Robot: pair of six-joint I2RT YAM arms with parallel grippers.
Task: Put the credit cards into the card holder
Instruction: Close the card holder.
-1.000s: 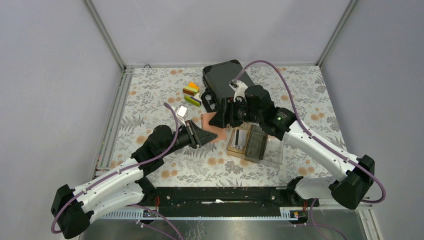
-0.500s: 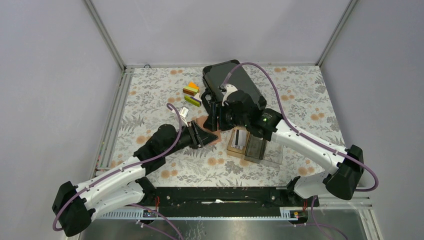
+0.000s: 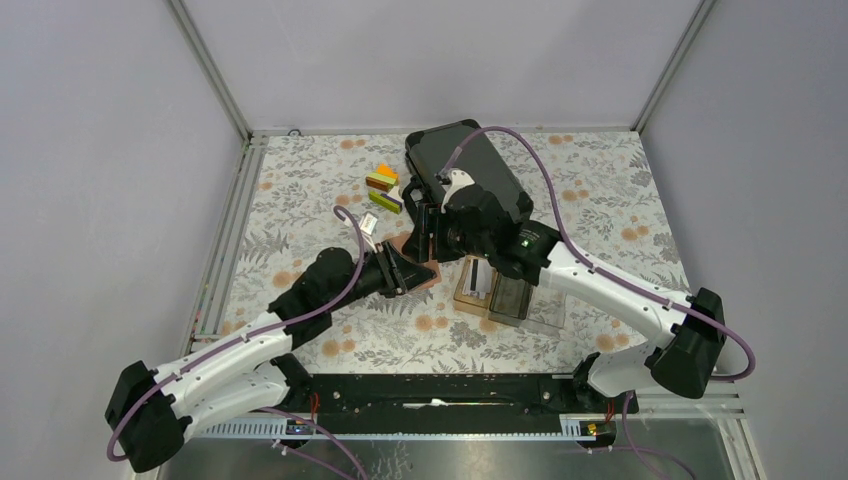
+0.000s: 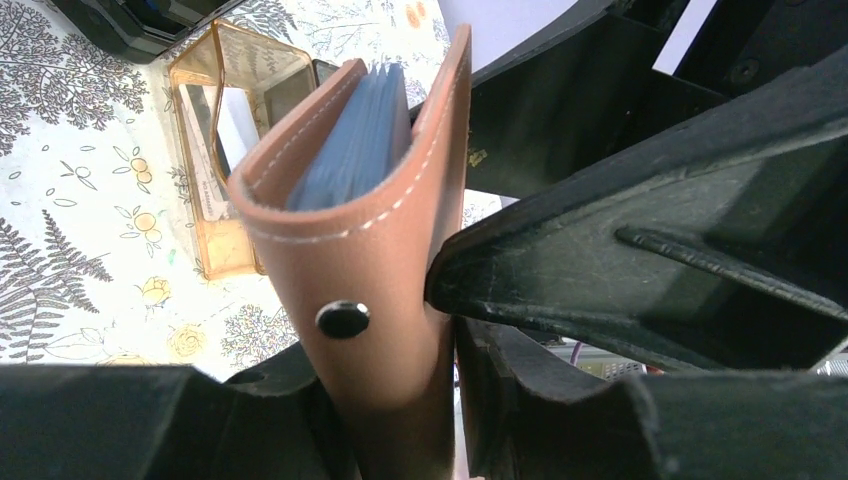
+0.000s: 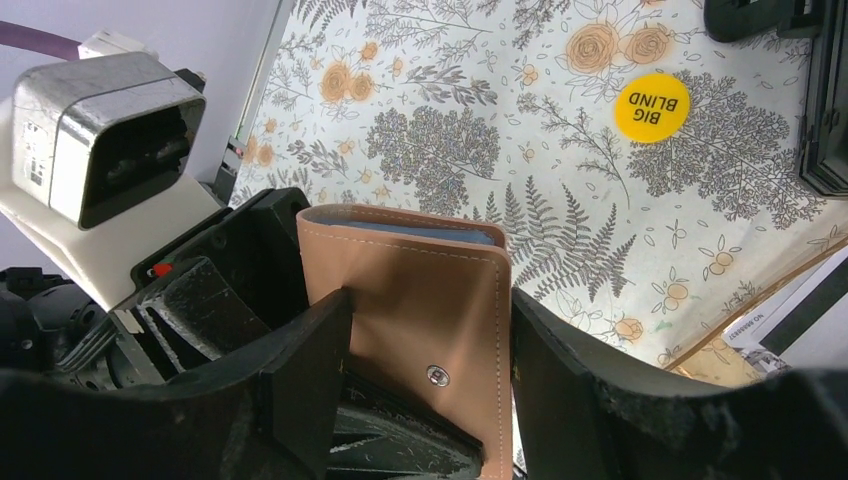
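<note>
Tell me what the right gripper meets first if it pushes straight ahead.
The salmon-pink leather card holder, which stands between the fingers of the right gripper; whether they touch it is unclear. Directly behind it sits the left gripper, clamping it.

Both arms reach inward — left pincer (image 3: 417,272) clamps the card holder (image 4: 370,260), right pincer (image 3: 428,238) fingers (image 5: 310,375) flank it.

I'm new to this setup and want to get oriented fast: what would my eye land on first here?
The salmon-pink card holder, clamped in the left gripper at mid-table, with the right gripper straddling it. Next, the yellow disc reading BIG BLIND on the floral cloth beyond, and the clear tray beside the holder.
</note>
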